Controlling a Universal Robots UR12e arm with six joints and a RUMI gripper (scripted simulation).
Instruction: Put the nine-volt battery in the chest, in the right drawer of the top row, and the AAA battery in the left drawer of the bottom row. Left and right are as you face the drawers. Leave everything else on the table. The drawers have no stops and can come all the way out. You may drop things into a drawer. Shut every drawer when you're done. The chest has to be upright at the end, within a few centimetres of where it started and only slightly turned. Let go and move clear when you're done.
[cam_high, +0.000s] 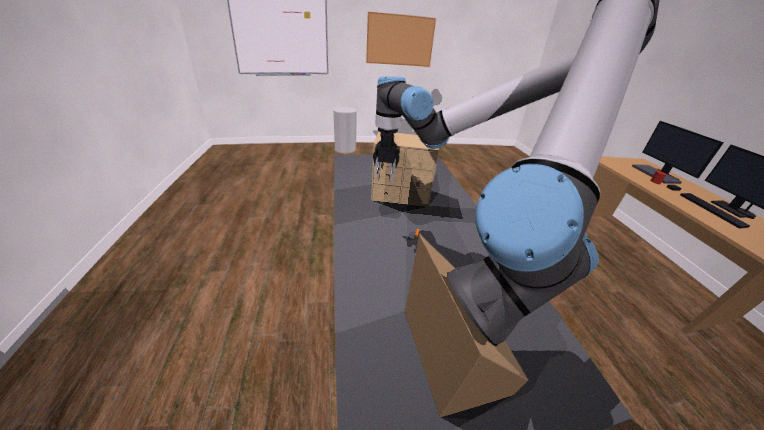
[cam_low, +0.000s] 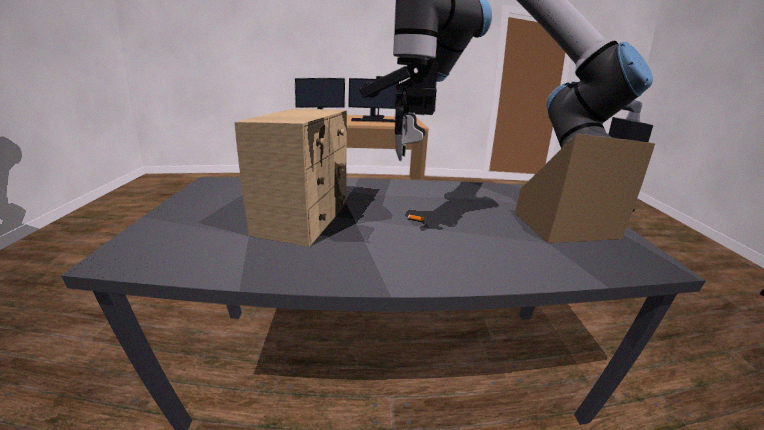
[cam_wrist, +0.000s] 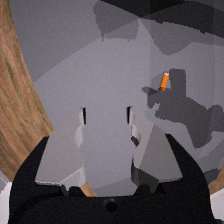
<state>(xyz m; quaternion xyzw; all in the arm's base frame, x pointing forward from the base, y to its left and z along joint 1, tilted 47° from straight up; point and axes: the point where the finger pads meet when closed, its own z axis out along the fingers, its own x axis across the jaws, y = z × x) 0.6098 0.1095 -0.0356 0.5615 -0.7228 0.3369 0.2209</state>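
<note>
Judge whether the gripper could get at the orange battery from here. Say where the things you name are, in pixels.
Probably yes: the gripper (cam_high: 385, 175) (cam_low: 404, 154) (cam_wrist: 106, 108) is open with nothing between its fingers, and the battery (cam_high: 417, 233) (cam_low: 415, 217) (cam_wrist: 164, 81) lies uncovered on the table (cam_high: 363, 277) (cam_low: 427, 267) (cam_wrist: 65, 90), in front of the chest (cam_high: 379, 194) (cam_low: 272, 176).

The top view leaves the orange item (cam_high: 417, 232) (cam_low: 415, 217) (cam_wrist: 164, 81) too small for its type to be read, and no view settles which battery it is. In the exterior view the shadowed far drawer fronts of the chest (cam_high: 430, 160) (cam_low: 272, 181) blur together, and its back is hidden. The upper arm (cam_high: 598, 96) (cam_low: 566, 26) runs off the top edge in both room views. The wrist view cuts off the table's right side.
</note>
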